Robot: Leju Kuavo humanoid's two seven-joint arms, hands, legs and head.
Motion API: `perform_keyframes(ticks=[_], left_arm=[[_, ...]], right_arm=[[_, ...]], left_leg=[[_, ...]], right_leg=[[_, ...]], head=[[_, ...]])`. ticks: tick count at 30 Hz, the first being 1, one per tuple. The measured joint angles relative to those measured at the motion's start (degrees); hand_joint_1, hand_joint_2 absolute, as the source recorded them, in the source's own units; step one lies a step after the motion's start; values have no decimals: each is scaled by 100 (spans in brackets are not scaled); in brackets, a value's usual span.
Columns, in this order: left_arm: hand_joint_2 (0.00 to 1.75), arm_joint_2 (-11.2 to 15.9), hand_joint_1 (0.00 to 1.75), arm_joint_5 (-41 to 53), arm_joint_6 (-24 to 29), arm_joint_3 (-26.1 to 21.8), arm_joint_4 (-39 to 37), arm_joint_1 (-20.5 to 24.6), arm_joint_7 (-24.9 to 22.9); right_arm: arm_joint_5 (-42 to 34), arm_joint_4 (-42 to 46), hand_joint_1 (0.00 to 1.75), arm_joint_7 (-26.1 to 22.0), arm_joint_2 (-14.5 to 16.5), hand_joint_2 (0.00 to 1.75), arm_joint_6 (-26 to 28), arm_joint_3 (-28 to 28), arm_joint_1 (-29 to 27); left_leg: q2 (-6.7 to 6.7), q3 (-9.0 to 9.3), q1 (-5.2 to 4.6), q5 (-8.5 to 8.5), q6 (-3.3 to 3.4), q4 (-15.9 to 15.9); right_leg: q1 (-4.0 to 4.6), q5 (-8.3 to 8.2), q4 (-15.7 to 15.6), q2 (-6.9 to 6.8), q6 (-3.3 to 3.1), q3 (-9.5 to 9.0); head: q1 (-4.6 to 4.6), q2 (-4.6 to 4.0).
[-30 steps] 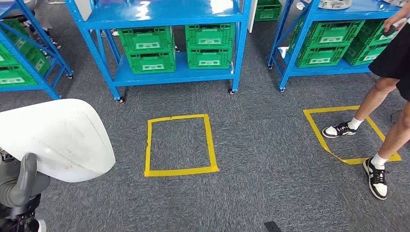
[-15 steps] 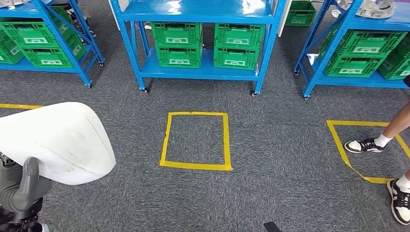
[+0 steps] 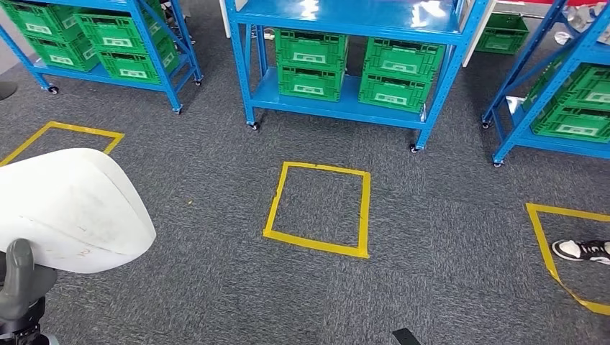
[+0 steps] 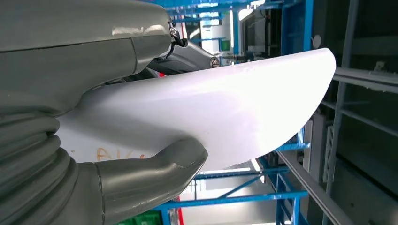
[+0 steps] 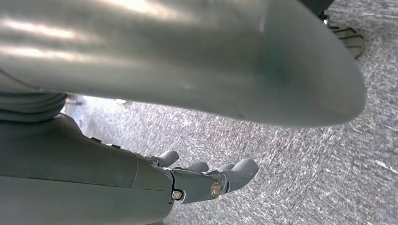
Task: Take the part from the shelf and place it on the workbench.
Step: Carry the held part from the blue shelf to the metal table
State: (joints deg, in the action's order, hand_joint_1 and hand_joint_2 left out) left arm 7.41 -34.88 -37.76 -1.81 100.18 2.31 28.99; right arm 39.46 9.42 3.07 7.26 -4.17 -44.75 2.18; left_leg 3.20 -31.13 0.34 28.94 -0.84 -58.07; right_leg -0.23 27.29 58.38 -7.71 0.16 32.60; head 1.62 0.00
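Note:
The part (image 3: 68,208) is a large white curved shell, low at the left of the head view. My left hand (image 3: 18,284) grips it from below, the grey thumb standing up against its near edge. In the left wrist view the part (image 4: 225,108) stretches away from the hand (image 4: 94,140), clamped between the thumb under it and the fingers over it. My right hand (image 5: 206,180) hangs above the grey carpet, fingers stretched out and holding nothing.
A blue shelf (image 3: 360,18) on wheels with green crates (image 3: 309,61) stands ahead, with similar shelves to either side. A yellow tape square (image 3: 316,246) marks the carpet in the middle, with others at the left (image 3: 65,128) and right (image 3: 543,237). A person's shoe (image 3: 583,249) is at the right edge.
The whole picture has slid to the right, so the camera has turned left. The person's legs have left the view, leaving one shoe. The part stays in my left hand.

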Motion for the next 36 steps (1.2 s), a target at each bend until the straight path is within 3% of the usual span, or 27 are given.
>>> perform_keyframes(ticks=[1, 3, 4, 5, 6, 7, 8, 9, 11, 13, 15, 16, 17, 19, 20, 22, 23, 25, 27, 29, 30, 31, 33, 35, 36], left_arm=[[175, 0, 175, -2, 1, -23, 11, -1, 3], [175, 0, 175, 5, 3, -43, 28, 7, 20], [175, -1, 175, 13, 8, -45, 36, 10, 40], [175, -2, 175, 24, 16, -47, 42, 8, 60], [175, -9, 175, 30, 32, -49, 53, -3, 79], [175, -18, 175, 29, 49, -50, 67, -15, 92], [175, -28, 175, 21, 67, -51, 83, -25, 95], [175, -37, 175, 11, 90, -51, 99, -32, 98], [175, -49, 175, 3, 123, -55, 135, -33, 133], [175, -60, 175, 2, 140, -70, 165, -31, 189], [175, -69, 175, -5, 143, -92, 189, -33, 226], [175, -73, 175, -1, 154, -107, 203, -37, 234], [175, -76, 175, 15, 169, -119, 213, -33, 229], [175, -81, 175, 58, 210, -134, 223, -25, 210], [175, -85, 175, 73, 222, -134, 222, -23, 200], [175, -92, 175, 89, 234, -134, 219, -34, 199], [175, -93, 175, 92, 236, -134, 219, -36, 202], [175, -94, 175, 93, 235, -136, 219, -33, 213], [175, -96, 175, 72, 227, -135, 209, -17, 188], [175, -97, 175, 36, 209, -134, 189, -4, 160], [175, -97, 175, 22, 196, -134, 181, -3, 168], [175, -97, 175, 12, 182, -134, 175, -4, 181], [175, -98, 175, 7, 160, -134, 170, 13, 201], [175, -103, 175, 7, 149, -134, 160, 38, 204], [175, -107, 175, 7, 145, -134, 149, 44, 203]], right_arm=[[11, 0, 0, 11, -1, 0, 1, 1, 5], [18, 0, 0, 15, -1, 0, 1, 2, 5], [21, 0, 0, 13, -1, 0, 0, 2, -1], [28, 0, 0, 11, 0, 0, -1, 3, -10], [39, 0, 0, 12, 0, 0, -3, 3, -19], [50, 0, 0, 16, 0, 0, -6, 3, -25], [60, 0, 0, 22, 0, 0, -16, 4, -27], [65, 0, 0, 25, 0, 0, -34, 4, -25], [68, 0, 0, 8, -1, 0, -82, 5, -22], [77, 0, 0, -31, 3, 0, -108, 7, -12], [98, 0, 0, -54, 9, 0, -109, 9, 2], [108, 0, 0, -61, 13, 0, -110, 10, 7], [114, 0, 0, -72, 16, 0, -114, 11, 6], [117, 0, 0, -96, 22, 0, -129, 13, -1], [117, 0, 0, -103, 22, 0, -139, 14, -10], [117, 0, 0, -116, 22, 0, -165, 14, -23], [120, 0, 0, -129, 25, 0, -179, 15, -24], [125, 0, 0, -160, 37, 0, -199, 20, -17], [127, 0, 0, -160, 43, 0, -196, 27, -15], [126, 0, 0, -141, 41, 0, -190, 30, -11], [126, 0, 0, -135, 43, 0, -190, 30, -8], [126, 0, 0, -131, 45, 0, -190, 30, -2], [126, 0, 0, -129, 50, 0, -189, 30, -2], [126, 0, 0, -126, 54, 0, -188, 31, -17], [126, 0, 0, -121, 55, 0, -187, 31, -28]], left_leg=[[-67, -4, 8, -33, 41, 16], [-208, -21, 31, -112, 119, 45], [-276, -50, 33, -138, 144, 44], [-355, -82, 28, -159, 162, 37], [-442, -111, 21, -173, 170, 26], [-533, -134, 15, -183, 171, 11], [-625, -150, 11, -190, 166, -5], [-713, -159, 10, -194, 159, -21], [-865, -176, 11, -204, 127, -45], [-993, -217, 21, -230, 59, -46], [-1115, -264, 30, -271, -27, -14], [-1071, -288, 27, -270, -55, -25], [-943, -337, 18, -216, -80, -96], [-559, -574, 11, 97, -120, -592], [-441, -753, 17, 306, -147, -979], [-368, -1004, 46, 534, -200, -1571], [-348, -984, 60, 494, -218, -1585], [-208, -601, 81, 185, -241, -964], [65, -209, 78, -39, -191, -284], [143, -149, 60, -71, -90, -105], [60, -176, 52, -83, -43, -102], [-14, -188, 54, -100, 1, -92], [-159, -192, 67, -152, 89, -67], [-299, -218, 68, -196, 150, -60], [-384, -238, 58, -209, 165, -63]], right_leg=[[-15, 30, 26, 49, 43, 3], [-41, 276, 350, 365, 108, 131], [-53, 485, 692, 564, 125, 275], [-54, 691, 1100, 677, 130, 452], [-53, 826, 1446, 725, 129, 603], [-50, 855, 1624, 743, 122, 680], [-46, 765, 1570, 756, 107, 645], [-44, 582, 1277, 787, 85, 496], [-35, 238, 451, 1015, 35, 95], [-12, 125, 22, 1181, -2, -94], [-2, 109, -14, 1093, -44, -98], [-11, 87, -46, 1021, -77, -107], [-25, 64, -81, 945, -120, -118], [-40, 33, -127, 780, -178, -120], [-38, 32, -125, 698, -191, -107], [-37, 33, -107, 520, -191, -77], [-39, 36, -95, 433, -186, -65], [-46, 56, -55, 277, -154, -56], [-26, 102, 0, 146, -80, -60], [-2, 128, 21, 34, -1, -85], [-8, 131, 12, -29, 34, -104], [-24, 145, 22, -9, 79, -118], [-61, 335, 249, 296, 153, -36], [-71, 726, 923, 665, 177, 269], [-65, 896, 1324, 728, 172, 462]], head=[[1, 0], [8, 0], [14, 0], [18, 0], [21, 0], [21, 0], [21, 0], [21, 0], [20, 0], [25, 0], [30, 0], [28, 0], [18, 0], [-5, 0], [-17, 0], [-19, 0], [-18, 0], [-19, 0], [-11, 0], [6, 0], [12, 0], [16, 0], [26, 0], [39, 0], [43, 0]])
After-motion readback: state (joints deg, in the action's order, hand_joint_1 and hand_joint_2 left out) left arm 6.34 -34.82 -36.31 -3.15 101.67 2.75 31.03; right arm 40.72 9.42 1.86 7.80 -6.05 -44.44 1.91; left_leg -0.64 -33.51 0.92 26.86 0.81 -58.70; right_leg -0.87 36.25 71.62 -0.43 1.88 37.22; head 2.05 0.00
